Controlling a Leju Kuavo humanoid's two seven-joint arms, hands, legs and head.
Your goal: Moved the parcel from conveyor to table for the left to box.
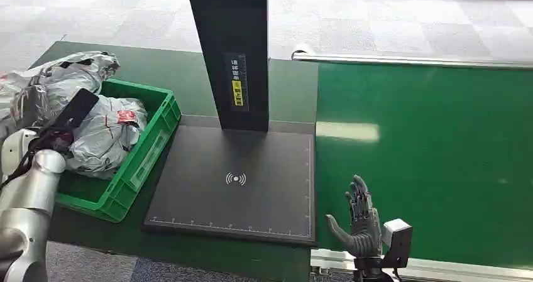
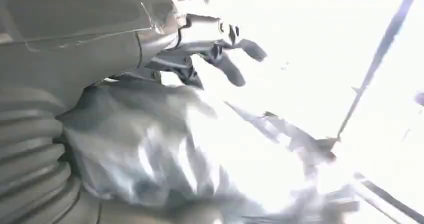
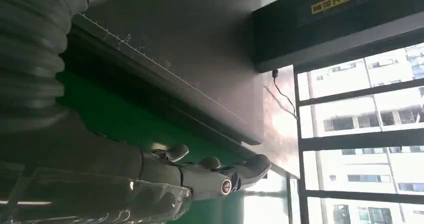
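Left hand (image 1: 53,134) fingers clamped on crinkly grey poly parcel (image 1: 104,134) — it sits in the green ribbed plastic crate (image 1: 148,144), with another bag (image 1: 60,75) behind. Right hand (image 1: 359,216) empty, fingers apart, upright over smooth green belt (image 1: 427,156) beside the flat black matte scan plate (image 1: 232,181).

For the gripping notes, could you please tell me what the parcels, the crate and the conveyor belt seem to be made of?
Parcels: likely thin plastic film mailers, grey and glossy, judging by their crinkles and shine.
Crate: apparently rigid moulded plastic, bright green, with ribbed walls.
Conveyor belt: smooth green sheet, perhaps rubber or PVC, showing a soft window reflection.
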